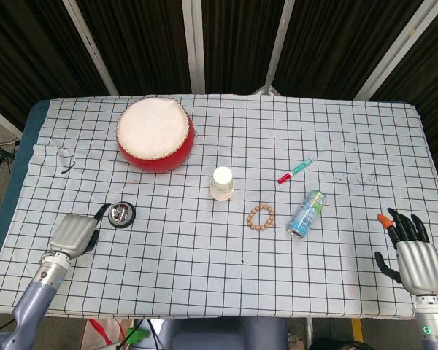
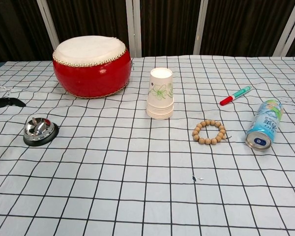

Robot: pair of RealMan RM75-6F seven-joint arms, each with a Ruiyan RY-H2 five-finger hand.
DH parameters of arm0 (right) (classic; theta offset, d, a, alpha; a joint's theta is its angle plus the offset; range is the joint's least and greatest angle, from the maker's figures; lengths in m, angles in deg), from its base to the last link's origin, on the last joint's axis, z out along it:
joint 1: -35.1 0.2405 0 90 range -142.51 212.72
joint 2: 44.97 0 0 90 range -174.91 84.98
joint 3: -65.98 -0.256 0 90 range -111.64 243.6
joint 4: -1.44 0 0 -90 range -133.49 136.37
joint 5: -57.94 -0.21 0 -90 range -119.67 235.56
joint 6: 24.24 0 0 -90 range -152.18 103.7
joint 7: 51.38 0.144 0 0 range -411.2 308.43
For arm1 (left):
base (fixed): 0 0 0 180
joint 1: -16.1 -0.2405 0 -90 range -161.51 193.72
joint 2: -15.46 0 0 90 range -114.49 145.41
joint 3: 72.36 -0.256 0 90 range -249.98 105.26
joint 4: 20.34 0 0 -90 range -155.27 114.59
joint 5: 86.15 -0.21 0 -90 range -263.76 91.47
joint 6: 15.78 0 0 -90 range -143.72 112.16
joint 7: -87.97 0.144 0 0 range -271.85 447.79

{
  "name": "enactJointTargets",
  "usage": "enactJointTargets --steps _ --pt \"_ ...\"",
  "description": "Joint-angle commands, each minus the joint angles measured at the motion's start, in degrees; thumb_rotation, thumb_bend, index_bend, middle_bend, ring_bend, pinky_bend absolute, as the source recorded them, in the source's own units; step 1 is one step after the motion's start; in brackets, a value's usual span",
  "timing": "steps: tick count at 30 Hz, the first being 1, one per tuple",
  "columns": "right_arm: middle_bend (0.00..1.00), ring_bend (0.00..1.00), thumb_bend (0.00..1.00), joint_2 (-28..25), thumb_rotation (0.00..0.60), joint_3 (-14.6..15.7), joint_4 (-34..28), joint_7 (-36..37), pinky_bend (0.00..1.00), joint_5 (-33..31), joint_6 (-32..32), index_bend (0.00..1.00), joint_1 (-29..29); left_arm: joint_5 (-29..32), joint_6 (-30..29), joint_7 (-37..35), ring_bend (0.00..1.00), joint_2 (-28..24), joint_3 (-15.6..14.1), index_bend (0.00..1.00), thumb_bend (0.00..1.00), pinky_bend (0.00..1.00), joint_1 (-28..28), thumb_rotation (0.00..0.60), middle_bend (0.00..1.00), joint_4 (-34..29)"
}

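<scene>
A chrome call bell (image 1: 121,214) on a black base sits at the near left of the checked cloth, also seen in the chest view (image 2: 39,131). My left hand (image 1: 74,235) lies just left of it, holding nothing. One dark finger (image 2: 5,102) reaches in from the left edge, clear of the bell. My right hand (image 1: 412,254) rests at the near right corner with its fingers spread and nothing in them. One of its fingertips is orange.
A red drum (image 1: 155,134) stands at the back left. Stacked paper cups (image 1: 222,182) are mid-table, with a bead bracelet (image 1: 261,217), a can on its side (image 1: 307,214) and a red-green marker (image 1: 295,170) to their right. A small clear item (image 1: 64,154) lies far left.
</scene>
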Motion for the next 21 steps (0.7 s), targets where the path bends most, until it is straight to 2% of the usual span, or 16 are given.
enactJointTargets --steps 1,21 --pt "0.08 0.11 0.40 -0.05 0.600 -0.07 0.04 0.12 0.04 -0.08 -0.04 0.16 -0.01 0.03 -0.01 0.55 0.64 0.53 -0.10 0.00 0.87 0.65 0.36 0.600 0.83 0.01" --pt "0.08 0.11 0.40 -0.25 0.600 -0.10 0.08 0.74 0.04 0.00 -0.24 0.16 -0.09 2.50 -0.25 3.59 0.64 2.65 -0.84 0.00 0.87 0.66 1.71 0.600 0.83 0.56"
